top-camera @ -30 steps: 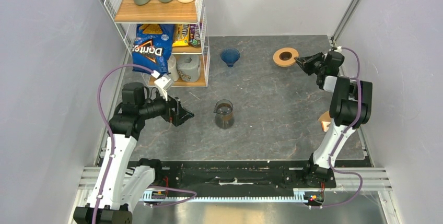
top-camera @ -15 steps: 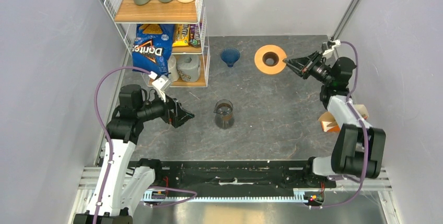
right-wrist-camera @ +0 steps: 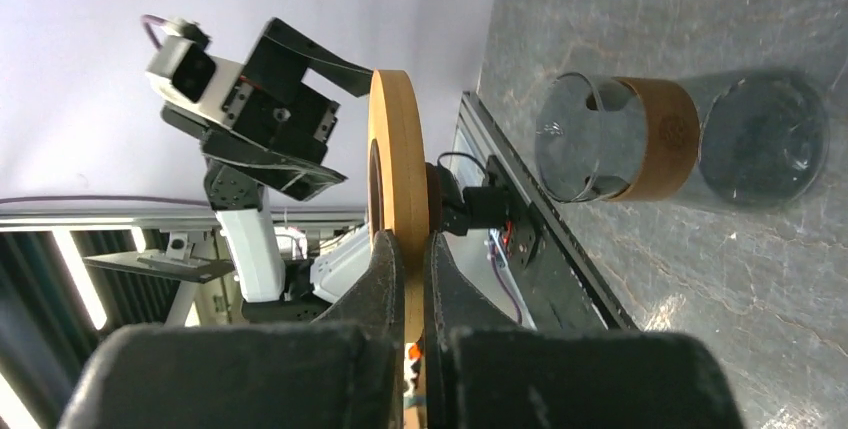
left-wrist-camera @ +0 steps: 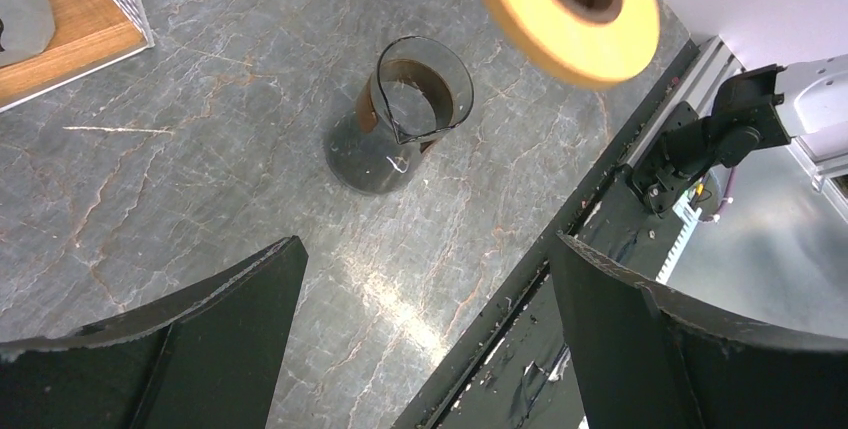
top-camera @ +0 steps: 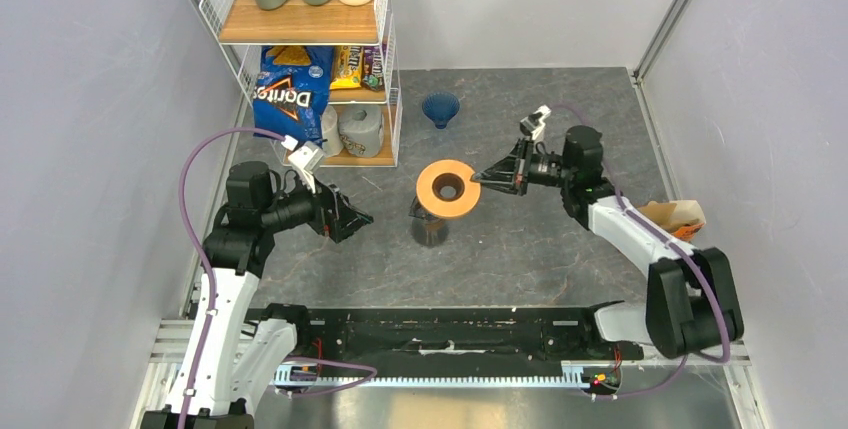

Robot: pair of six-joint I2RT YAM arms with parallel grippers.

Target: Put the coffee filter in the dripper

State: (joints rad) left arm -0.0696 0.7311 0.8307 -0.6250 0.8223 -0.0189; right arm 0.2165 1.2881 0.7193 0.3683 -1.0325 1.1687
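A: Light-brown paper at the right edge of the table (top-camera: 540,249): is that the filter (top-camera: 662,212)?

B: Yes. It lies with the orange-and-white holder (top-camera: 690,233), just behind the right forearm. Neither arm touches it.

A: And the dripper (top-camera: 440,108)?

B: The dark blue cone at the far side of the table, just right of the wire shelf (top-camera: 310,24). It is well apart from the filter and from both arms.

A: What does the right gripper (top-camera: 487,177) carry?

B: A wooden ring (top-camera: 448,188). The fingers (right-wrist-camera: 385,269) are pinched on its rim, one on each face. From above, the ring covers the mouth of the glass carafe (top-camera: 429,229). The wrist views show it in the air, apart from the carafe (left-wrist-camera: 400,119).

A: And the left gripper (top-camera: 360,217)?

B: Its fingers (left-wrist-camera: 230,319) are spread wide with nothing between them. It hangs above the table left of the carafe, pointing towards it.
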